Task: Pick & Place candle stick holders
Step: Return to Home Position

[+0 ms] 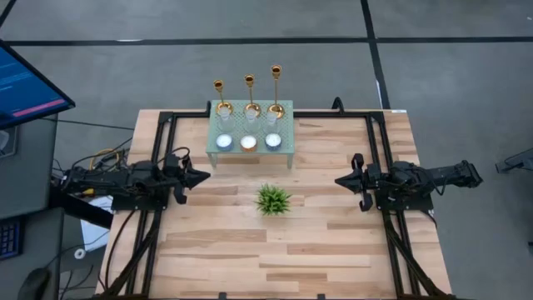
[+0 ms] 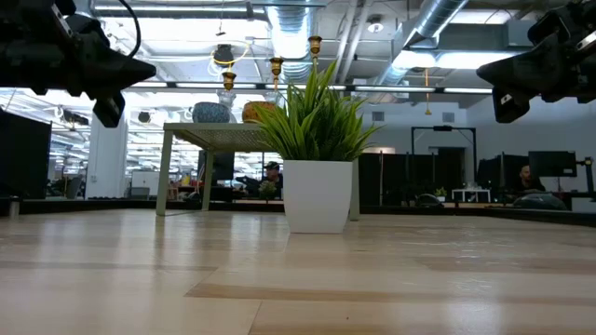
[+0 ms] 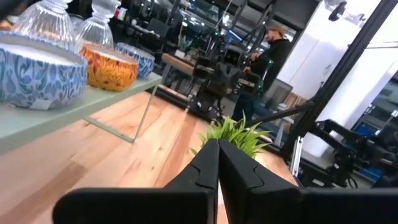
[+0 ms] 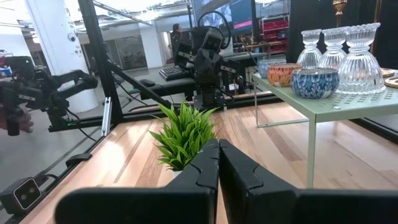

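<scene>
Three gold candle stick holders [image 1: 249,93] stand upright in a row by their round bases on the back of a small pale green table [image 1: 286,146] at the far middle; their tops show in the low view [image 2: 276,65]. My left gripper [image 1: 205,177] is shut and empty, above the table's left side, pointing right. My right gripper [image 1: 340,180] is shut and empty, above the right side, pointing left. Both shut fingertips show in their wrist views [image 3: 218,149] [image 4: 219,148].
A small green plant in a white pot [image 1: 273,200] stands between the two grippers. On the green table, clear glass cups [image 4: 364,53] stand behind three patterned candle tins [image 1: 248,142]. A monitor [image 1: 25,83] is off the table's left. People show in the room behind.
</scene>
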Available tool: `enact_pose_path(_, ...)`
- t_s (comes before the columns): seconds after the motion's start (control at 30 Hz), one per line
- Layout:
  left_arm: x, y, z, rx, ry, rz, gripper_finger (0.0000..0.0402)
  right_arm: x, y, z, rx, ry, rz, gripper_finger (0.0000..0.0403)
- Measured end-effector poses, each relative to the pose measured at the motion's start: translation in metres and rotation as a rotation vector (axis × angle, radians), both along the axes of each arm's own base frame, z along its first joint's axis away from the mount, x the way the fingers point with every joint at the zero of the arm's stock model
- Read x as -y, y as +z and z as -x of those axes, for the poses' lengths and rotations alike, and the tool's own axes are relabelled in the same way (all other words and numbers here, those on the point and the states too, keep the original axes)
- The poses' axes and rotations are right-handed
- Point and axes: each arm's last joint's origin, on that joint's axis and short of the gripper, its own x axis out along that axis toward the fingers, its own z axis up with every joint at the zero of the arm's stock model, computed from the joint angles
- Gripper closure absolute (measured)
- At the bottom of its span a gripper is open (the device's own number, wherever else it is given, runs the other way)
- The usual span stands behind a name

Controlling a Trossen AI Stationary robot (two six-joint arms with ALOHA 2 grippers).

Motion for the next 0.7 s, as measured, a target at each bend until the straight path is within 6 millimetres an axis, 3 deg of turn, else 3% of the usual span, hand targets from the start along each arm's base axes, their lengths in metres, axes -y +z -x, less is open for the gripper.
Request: enact_pose_path(0.7, 0.0004, -0.0061, -0.0057, -0.077, 0.003, -0.009, 0.0391, 0.0, 0.0, 0.0, 0.0, 0.0, 0.0, 0.0403)
